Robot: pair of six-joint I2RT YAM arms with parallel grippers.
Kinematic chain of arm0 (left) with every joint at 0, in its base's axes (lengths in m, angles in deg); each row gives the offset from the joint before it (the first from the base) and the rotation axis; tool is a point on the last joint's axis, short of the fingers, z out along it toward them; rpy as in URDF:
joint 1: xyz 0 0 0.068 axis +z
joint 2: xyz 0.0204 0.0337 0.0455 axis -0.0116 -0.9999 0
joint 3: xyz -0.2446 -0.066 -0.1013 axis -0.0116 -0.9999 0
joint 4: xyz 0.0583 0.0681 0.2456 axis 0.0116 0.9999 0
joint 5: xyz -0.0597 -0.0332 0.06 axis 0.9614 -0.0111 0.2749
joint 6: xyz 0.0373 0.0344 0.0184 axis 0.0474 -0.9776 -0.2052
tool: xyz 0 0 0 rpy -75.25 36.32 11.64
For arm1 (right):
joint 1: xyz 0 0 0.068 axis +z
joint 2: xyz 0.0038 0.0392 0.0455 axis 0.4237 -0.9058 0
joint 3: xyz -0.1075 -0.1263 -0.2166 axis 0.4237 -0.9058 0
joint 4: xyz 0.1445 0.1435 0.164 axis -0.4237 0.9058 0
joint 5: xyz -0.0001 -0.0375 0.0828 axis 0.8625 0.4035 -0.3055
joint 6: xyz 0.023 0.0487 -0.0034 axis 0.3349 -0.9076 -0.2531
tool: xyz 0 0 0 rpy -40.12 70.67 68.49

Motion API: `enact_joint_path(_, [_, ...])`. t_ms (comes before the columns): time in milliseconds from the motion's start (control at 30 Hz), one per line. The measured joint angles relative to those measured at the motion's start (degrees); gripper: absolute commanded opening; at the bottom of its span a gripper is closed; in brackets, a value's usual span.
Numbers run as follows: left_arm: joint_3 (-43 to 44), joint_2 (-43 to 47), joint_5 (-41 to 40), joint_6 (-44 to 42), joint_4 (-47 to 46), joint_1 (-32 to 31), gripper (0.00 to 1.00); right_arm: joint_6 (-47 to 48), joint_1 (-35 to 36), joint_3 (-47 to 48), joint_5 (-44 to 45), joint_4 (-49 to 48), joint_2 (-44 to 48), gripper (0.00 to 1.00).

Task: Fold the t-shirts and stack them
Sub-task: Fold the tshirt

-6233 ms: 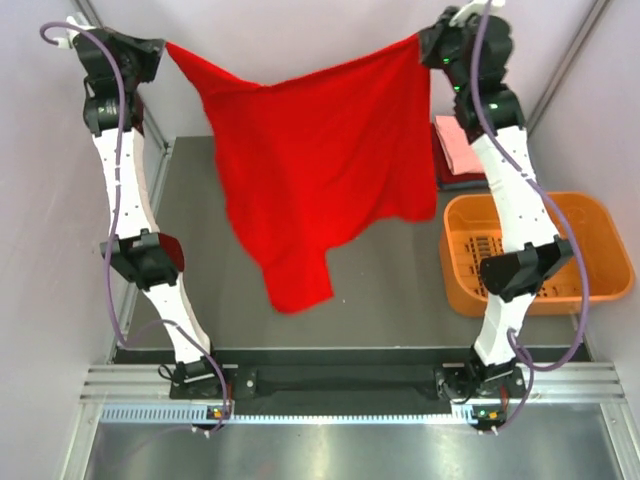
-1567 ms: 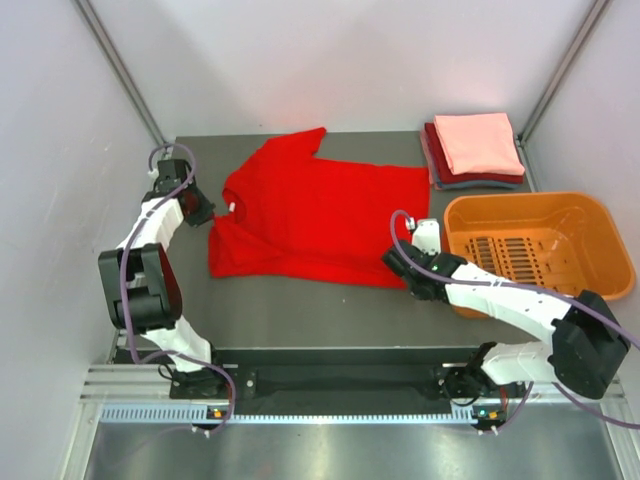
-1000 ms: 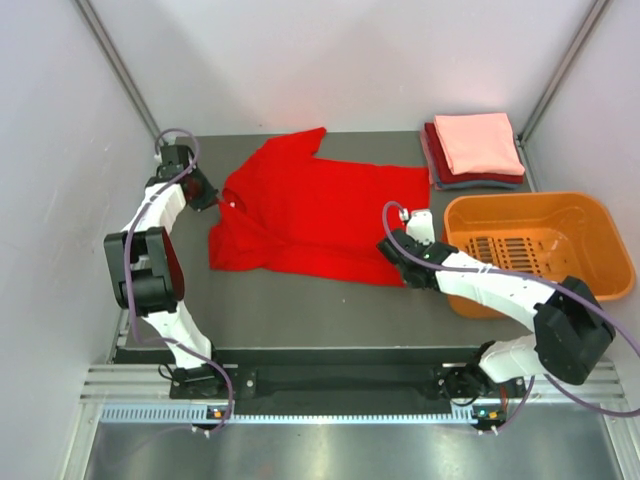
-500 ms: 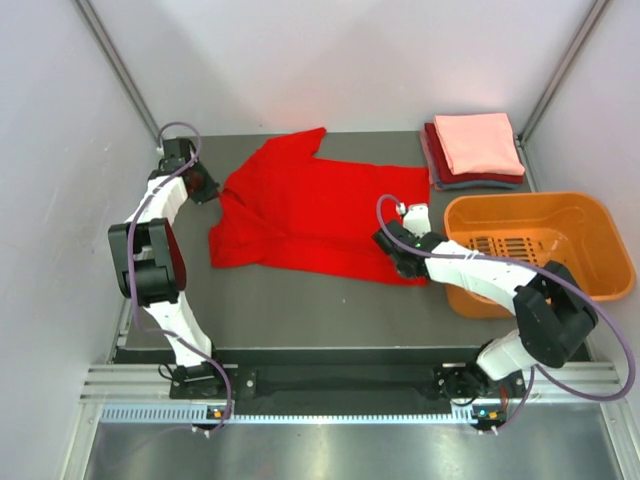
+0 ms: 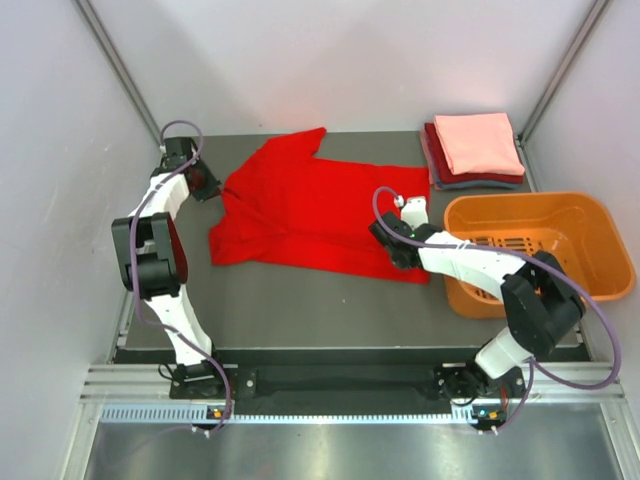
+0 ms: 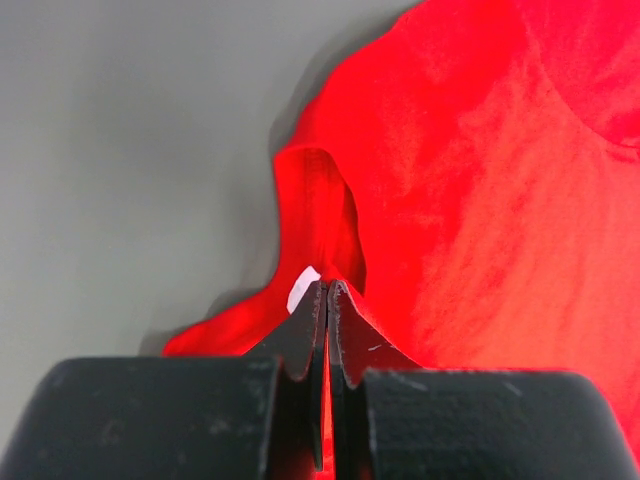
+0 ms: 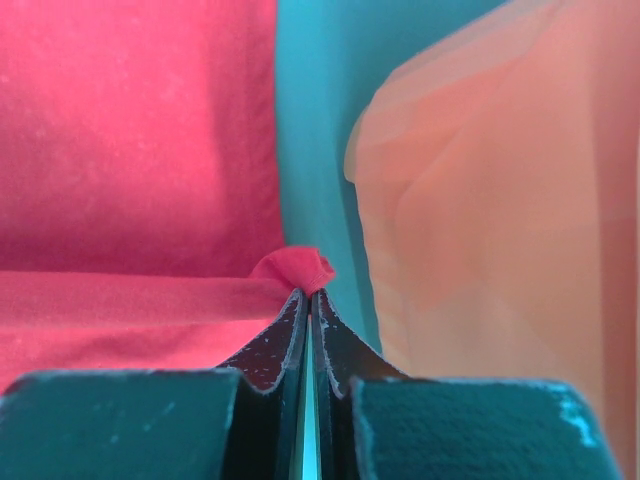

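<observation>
The red t-shirt (image 5: 310,215) lies spread sideways and mostly flat on the dark counter (image 5: 300,310). Its collar is to the left, its hem to the right, and one sleeve points toward the far wall. At the collar end the left hand (image 5: 204,184) is clenched on a pinch of the cloth. Seen from the wrist, its two fingers press together with red fabric tented up at the tips and a small white tag (image 6: 300,290) just beside them. At the near right corner of the hem the right hand (image 5: 388,245) is likewise clamped tight on a little nub of red cloth. Just to the right of that hand sits the orange basket (image 5: 600,225). Behind the basket, in the far right corner, is a stack of folded t-shirts (image 5: 478,145): salmon-pink on top, dark red beneath, grey-blue at the bottom.
</observation>
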Motion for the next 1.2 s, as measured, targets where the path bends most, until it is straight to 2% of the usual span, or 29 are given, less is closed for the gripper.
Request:
enact_joint_path(633, [8.9, -5.2, 0.5, -0.2, 0.9, -0.5, 0.0, 0.6, -1.9, 1.3, 0.1, -0.7, -3.8, 0.0])
enact_joint_path(1200, [10.6, -6.1, -4.0, -2.8, 3.7, -0.5, 0.0, 3.3, -2.6, 2.8, -0.1, -3.6, -6.3, 0.0])
